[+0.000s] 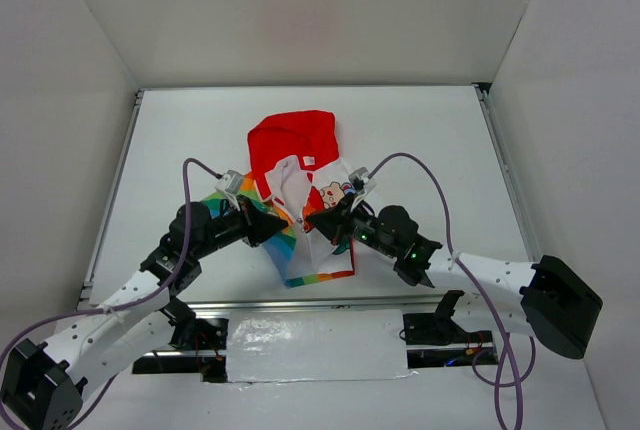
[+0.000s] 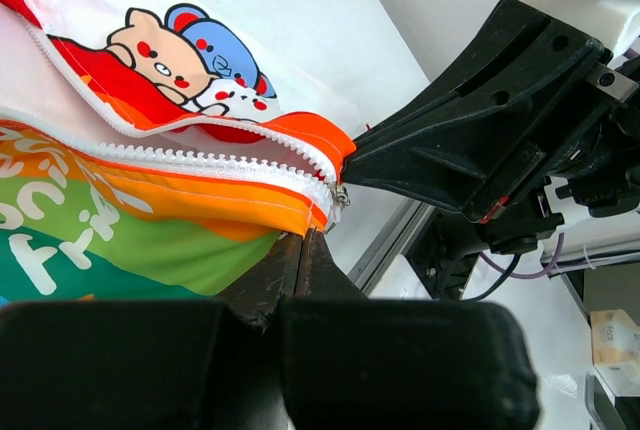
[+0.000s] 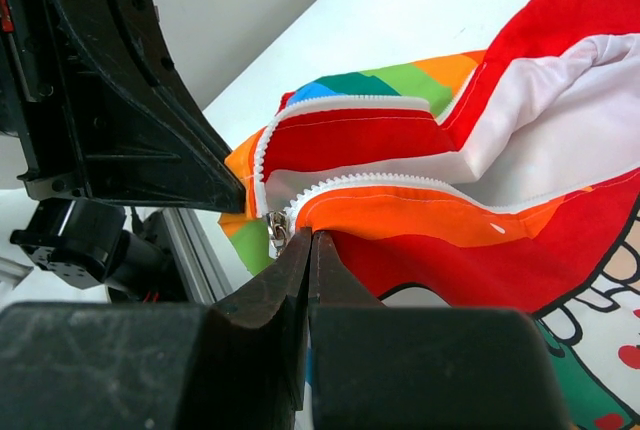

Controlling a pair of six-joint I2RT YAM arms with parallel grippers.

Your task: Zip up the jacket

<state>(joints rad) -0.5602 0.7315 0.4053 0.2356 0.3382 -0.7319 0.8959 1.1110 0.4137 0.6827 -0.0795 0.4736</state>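
The jacket (image 1: 300, 165) lies mid-table, red hood away from the arms, front open, its two rows of white zipper teeth (image 2: 190, 158) apart. My left gripper (image 1: 284, 223) is shut on the orange bottom hem (image 2: 250, 212) of the rainbow-striped side. In the left wrist view its tips (image 2: 305, 234) sit just under the metal slider (image 2: 340, 195). My right gripper (image 1: 311, 220) is shut on the orange edge (image 3: 420, 215) of the animal-print side, tips (image 3: 310, 236) beside the slider (image 3: 277, 231). The two grippers almost touch.
A metal rail (image 1: 300, 302) runs along the table's near edge, with a white taped pad (image 1: 315, 345) beyond it. White walls enclose the table on three sides. Purple cables (image 1: 435, 185) arc above both arms.
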